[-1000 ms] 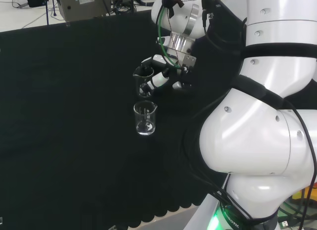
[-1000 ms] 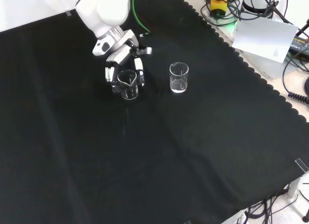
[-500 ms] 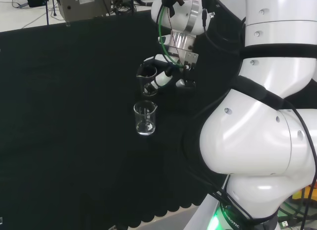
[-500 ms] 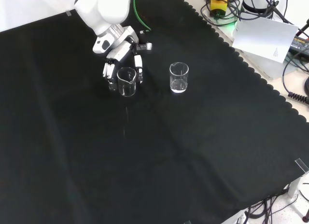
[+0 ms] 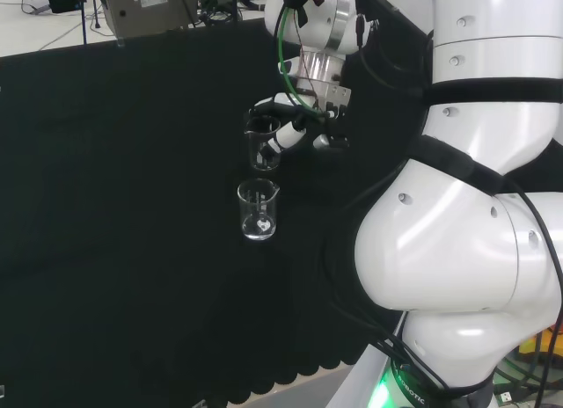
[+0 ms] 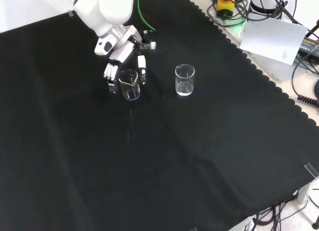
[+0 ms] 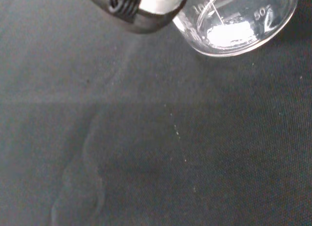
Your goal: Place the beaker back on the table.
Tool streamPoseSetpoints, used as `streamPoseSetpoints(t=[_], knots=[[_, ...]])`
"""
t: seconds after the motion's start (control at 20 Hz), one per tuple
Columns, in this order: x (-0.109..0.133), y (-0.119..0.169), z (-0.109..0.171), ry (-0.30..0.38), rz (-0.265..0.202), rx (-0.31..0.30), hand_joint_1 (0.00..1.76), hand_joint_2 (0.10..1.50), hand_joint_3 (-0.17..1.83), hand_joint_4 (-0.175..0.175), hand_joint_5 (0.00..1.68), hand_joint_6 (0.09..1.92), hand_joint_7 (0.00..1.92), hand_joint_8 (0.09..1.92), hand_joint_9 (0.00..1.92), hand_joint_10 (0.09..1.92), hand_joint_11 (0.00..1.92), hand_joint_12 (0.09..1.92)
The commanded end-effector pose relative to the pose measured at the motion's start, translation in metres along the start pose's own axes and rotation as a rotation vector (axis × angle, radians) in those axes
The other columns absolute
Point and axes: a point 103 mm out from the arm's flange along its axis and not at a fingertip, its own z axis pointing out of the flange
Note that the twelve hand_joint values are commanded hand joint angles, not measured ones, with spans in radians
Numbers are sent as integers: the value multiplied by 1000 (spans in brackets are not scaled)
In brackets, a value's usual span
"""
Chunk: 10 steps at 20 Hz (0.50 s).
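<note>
Head view: the arm reaches over the bench (image 5: pixel 132 162) from the right, its wrist turned down, and the hand (image 5: pixel 295 131) comes at the beaker (image 5: pixel 263 146) from the right side. The fingers (image 5: pixel 283 141) are spread open on both sides of the beaker. The beaker stands upright, mouth up, its long axis vertical, just beyond a second beaker (image 5: pixel 258 210) that stands alone nearer the camera.

Front view: the hand (image 6: pixel 122 59) comes down from the top, palm toward the beaker (image 6: pixel 129 84), with fingers (image 6: pixel 142 71) on both sides of the glass. The beaker is upright with its spout toward the camera; whether its base touches the cloth I cannot tell. The second beaker (image 6: pixel 184 80) stands apart to its right.

Wrist view: a beaker (image 7: pixel 234 21) shows close, its base bright, beside a dark ribbed part of the hand (image 7: pixel 134 9), above the black cloth.
</note>
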Motion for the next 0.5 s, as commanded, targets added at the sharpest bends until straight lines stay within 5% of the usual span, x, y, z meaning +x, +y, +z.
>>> streamPoseSetpoints(t=[0.05, 0.5], knots=[[4, -9, -14, -5, 4, -2, 928, 867, -175, -48, 308, 135, 399, 87, 259, 718, 185, 1385], [24, -36, -48, -54, 32, -68, 866, 851, -175, -50, 266, 87, 270, 87, 130, 770, 83, 1435]])
